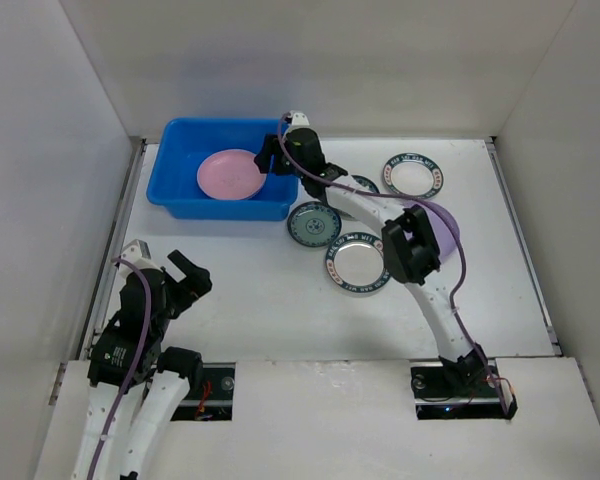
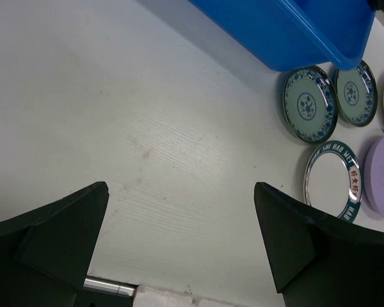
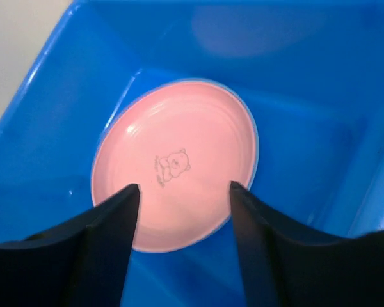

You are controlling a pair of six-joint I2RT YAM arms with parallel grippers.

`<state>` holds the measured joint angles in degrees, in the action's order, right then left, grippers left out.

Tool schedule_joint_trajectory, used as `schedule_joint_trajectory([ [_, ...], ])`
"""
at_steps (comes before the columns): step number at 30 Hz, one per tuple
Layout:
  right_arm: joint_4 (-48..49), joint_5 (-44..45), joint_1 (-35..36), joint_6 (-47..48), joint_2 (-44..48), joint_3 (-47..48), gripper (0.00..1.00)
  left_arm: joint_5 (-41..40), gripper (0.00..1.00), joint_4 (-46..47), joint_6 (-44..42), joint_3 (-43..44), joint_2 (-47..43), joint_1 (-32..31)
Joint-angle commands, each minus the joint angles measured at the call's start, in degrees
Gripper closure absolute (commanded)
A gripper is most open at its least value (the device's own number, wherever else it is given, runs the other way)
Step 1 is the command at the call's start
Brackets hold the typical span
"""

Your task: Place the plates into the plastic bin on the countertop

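Note:
The blue plastic bin [image 1: 180, 190] stands at the back left of the white countertop [image 1: 260, 300]. A pink plate [image 1: 232, 174] lies flat inside it. My right gripper [image 1: 273, 156] hangs open and empty over the bin's right end; in the right wrist view it [image 3: 184, 188] is just above the pink plate [image 3: 176, 153]. Two teal plates [image 1: 314, 224] [image 1: 364, 184], two white-centred dark-rimmed plates [image 1: 413, 174] [image 1: 357, 264] and a lavender plate [image 1: 448, 225] lie right of the bin. My left gripper [image 1: 185, 275] is open and empty at the near left. No light blue plate is clearly visible.
White walls bound the countertop at the back and both sides. The right arm stretches across the lavender plate and one teal plate. The left wrist view shows the bin's corner [image 2: 307, 32], both teal plates [image 2: 310, 105] and bare countertop under my left gripper [image 2: 181, 185].

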<state>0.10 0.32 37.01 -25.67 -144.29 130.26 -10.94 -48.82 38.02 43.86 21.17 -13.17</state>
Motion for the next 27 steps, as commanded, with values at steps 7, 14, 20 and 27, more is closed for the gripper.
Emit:
schedule_joint_trajectory([
  [7, 8.8, 13.5, -1.9, 4.5, 36.2, -30.8, 0.26, 2.1, 0.00, 2.3, 2.9, -1.1, 2.1, -1.3],
  [14, -9.7, 27.5, -11.3, -4.4, 60.1, -59.3, 0.27, 3.9, 0.00, 8.1, 2.8, -2.9, 7.1, -2.3],
  [20, -21.4, 24.2, -25.2, -18.4, 73.6, -78.7, 0.27, 5.8, 0.00, 13.4, 3.8, -4.7, 10.6, -3.1],
  [27, -21.3, 19.2, -36.0, -24.1, 79.1, -91.2, 0.29, 6.3, 0.00, 16.2, 4.0, -4.9, 13.1, -4.0],
])
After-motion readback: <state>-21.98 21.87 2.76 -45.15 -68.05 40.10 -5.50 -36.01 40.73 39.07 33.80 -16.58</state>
